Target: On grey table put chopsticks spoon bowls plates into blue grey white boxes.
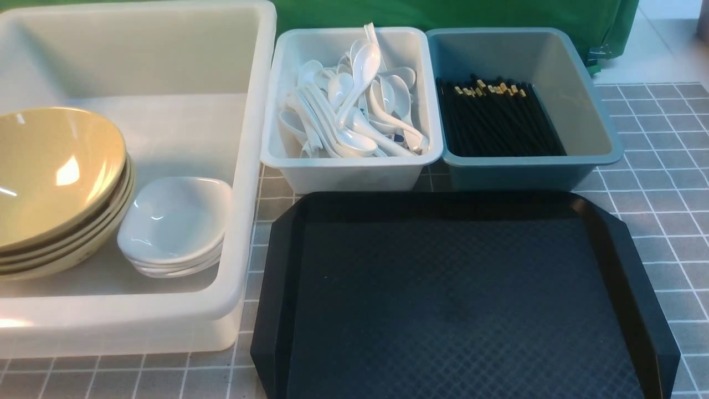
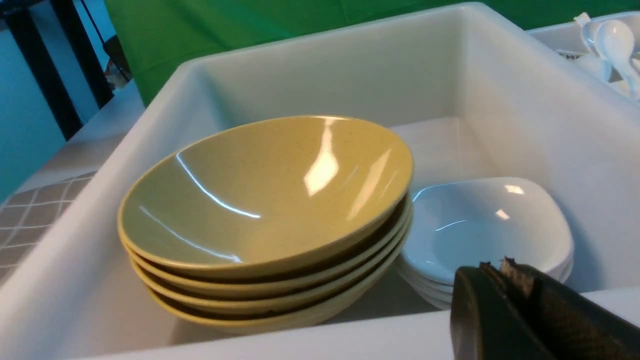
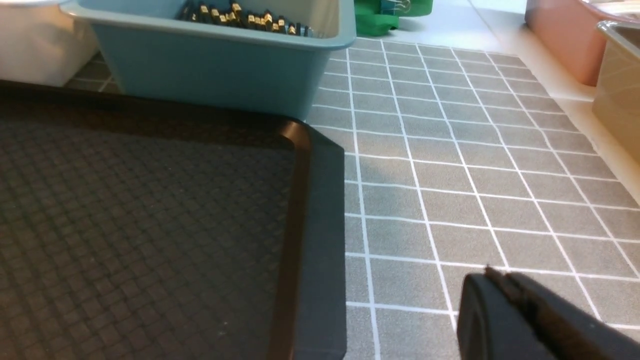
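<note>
Your sorting looks done: tan-yellow conical bowls [image 1: 52, 183] and white rounded-square plates [image 1: 174, 224] at nine o'clock in the milky-white tub [image 1: 252, 166]; both black pincers, left [image 2: 505, 280] and right [image 3: 500, 285], closed, empty.

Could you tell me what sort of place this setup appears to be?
Probably a mock canteen dish-return station: a black tray on a grey tiled table, with bins sorting spoons, chopsticks, stacked bowls and plates. A green backdrop suggests a lab.
</note>
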`<act>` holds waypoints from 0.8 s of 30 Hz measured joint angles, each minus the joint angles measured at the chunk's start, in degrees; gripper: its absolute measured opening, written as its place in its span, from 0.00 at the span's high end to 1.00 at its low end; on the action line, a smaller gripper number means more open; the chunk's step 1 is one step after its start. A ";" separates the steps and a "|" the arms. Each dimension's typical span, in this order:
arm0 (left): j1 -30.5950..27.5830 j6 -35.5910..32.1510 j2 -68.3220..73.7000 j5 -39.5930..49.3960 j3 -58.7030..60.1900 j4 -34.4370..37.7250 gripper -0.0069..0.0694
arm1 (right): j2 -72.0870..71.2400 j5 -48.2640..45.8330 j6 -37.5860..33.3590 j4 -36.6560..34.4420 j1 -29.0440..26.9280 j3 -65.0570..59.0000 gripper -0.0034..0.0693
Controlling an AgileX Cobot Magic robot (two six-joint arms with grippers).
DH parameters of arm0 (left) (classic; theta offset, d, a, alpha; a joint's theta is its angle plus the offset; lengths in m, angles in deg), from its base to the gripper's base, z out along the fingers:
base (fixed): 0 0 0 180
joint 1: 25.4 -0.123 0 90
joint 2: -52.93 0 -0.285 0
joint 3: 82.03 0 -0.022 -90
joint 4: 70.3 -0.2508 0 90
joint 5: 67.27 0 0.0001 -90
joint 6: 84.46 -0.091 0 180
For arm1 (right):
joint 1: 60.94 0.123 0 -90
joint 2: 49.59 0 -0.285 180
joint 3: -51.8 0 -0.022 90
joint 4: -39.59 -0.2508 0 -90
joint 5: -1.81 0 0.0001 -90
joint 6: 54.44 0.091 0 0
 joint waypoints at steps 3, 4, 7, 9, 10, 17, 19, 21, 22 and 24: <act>1.82 8.29 -0.26 -4.87 5.15 -2.26 0.92 | 0.00 -0.02 0.00 0.00 -0.11 0.00 0.89; 1.90 8.82 -0.26 -5.08 5.46 -2.41 0.92 | 0.00 -0.02 0.00 0.00 -0.09 0.00 0.89; 2.33 16.27 -0.26 -6.83 10.13 -5.28 0.92 | 0.00 -0.02 0.00 0.00 -0.25 0.00 0.89; 2.33 19.17 -0.26 -6.23 11.04 -6.11 0.92 | 0.00 -0.02 0.00 0.00 -0.25 0.00 0.89; 2.33 20.27 -0.26 -4.88 11.09 -6.32 0.92 | 0.00 -0.02 0.00 0.00 -0.34 0.00 0.89; 2.33 20.63 -0.26 -3.75 11.03 -6.30 0.92 | 0.00 -0.06 0.00 0.00 -0.31 0.00 0.88; 2.33 20.63 -0.26 -3.75 11.03 -6.30 0.92 | 0.00 -0.06 0.00 0.00 -0.31 0.00 0.87; 2.33 20.63 -0.26 -3.75 11.03 -6.30 0.92 | 0.00 -0.06 0.00 0.00 -0.31 0.00 0.87; 2.33 20.63 -0.26 -3.75 11.03 -6.30 0.92 | 0.00 -0.06 0.00 0.00 -0.31 0.00 0.87; 2.33 20.63 -0.26 -3.75 11.03 -6.30 0.92 | 0.00 -0.06 0.00 0.00 -0.31 0.00 0.87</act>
